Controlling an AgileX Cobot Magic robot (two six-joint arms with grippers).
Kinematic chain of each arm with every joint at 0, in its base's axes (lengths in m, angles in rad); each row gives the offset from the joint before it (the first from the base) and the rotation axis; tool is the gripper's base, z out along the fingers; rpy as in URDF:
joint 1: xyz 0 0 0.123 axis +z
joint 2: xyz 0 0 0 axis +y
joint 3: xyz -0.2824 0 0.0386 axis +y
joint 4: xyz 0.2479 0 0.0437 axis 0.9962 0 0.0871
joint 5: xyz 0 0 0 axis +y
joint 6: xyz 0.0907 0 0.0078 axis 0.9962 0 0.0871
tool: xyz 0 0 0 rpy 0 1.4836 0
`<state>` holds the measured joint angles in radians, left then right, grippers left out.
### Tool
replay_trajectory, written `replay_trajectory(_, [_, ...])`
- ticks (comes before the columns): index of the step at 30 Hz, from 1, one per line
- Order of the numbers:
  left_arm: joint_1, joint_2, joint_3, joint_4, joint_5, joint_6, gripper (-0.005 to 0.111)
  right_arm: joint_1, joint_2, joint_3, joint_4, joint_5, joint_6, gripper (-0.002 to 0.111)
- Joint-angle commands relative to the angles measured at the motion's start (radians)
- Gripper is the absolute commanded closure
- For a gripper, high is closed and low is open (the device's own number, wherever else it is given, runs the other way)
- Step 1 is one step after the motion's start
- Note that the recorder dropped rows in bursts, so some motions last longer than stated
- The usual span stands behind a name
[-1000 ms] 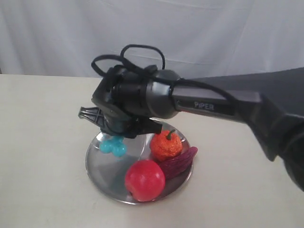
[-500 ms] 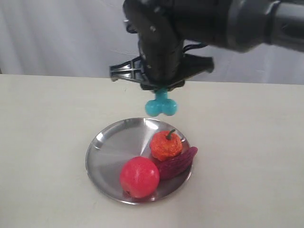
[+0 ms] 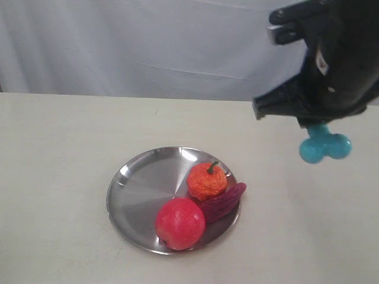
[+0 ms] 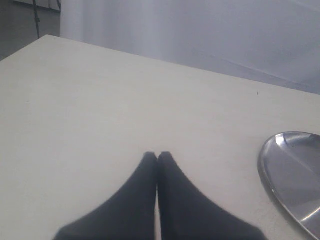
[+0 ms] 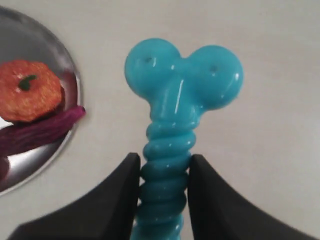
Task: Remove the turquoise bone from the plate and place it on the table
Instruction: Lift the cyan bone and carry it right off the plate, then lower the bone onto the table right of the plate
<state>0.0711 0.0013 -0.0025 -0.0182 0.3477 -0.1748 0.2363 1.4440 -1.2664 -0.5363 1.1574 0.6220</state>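
A pale curtain [image 3: 148, 47] hangs behind a wide off-white bench [image 3: 59, 177]. In the exterior view the plate [image 3: 136, 195] sits near the middle of the bench, holding an orange toy [image 3: 207, 180], a red toy [image 3: 179, 223] and a purple toy [image 3: 224, 202]. The turquoise bone [image 3: 324, 147] is off the plate. It hangs under the right arm [image 3: 331, 71], lobed end downward, over bare bench to the right of the plate and apparently not yet touching the surface.

The left wrist view shows the left fingers [image 4: 140, 200] pressed together with nothing between them, over open bench beside the plate's rim.

In the right wrist view the right fingers [image 5: 112, 195] pinch the bone's ribbed shaft from both sides, spread only as wide as the shaft. The knobby end juts past the tips. Below it is plain bench, with the plate's edge off to one side.

The bone looks like glossy rubber. It is probably light and slightly yielding, and a drop would hardly hurt it. The smooth lobes would likely slip, while the ribs give purchase, so the shaft is the sensible place to hold.
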Motion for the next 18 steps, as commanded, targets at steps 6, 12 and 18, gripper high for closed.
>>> replay_trajectory(6, [-0.005,-0.001,0.003,-0.003,-0.005,-0.002,0.107,-0.115,-0.058,0.35,0.087,-0.347,-0.011,0.109])
replay_trajectory(12, [-0.005,-0.001,0.003,-0.003,-0.005,-0.002,0.107,-0.154,0.047,0.419,0.103,-0.538,0.068,0.109])
replay_trajectory(18, [-0.005,-0.001,0.003,-0.003,-0.005,-0.002,0.107,-0.168,0.213,0.417,0.062,-0.716,0.121,0.109])
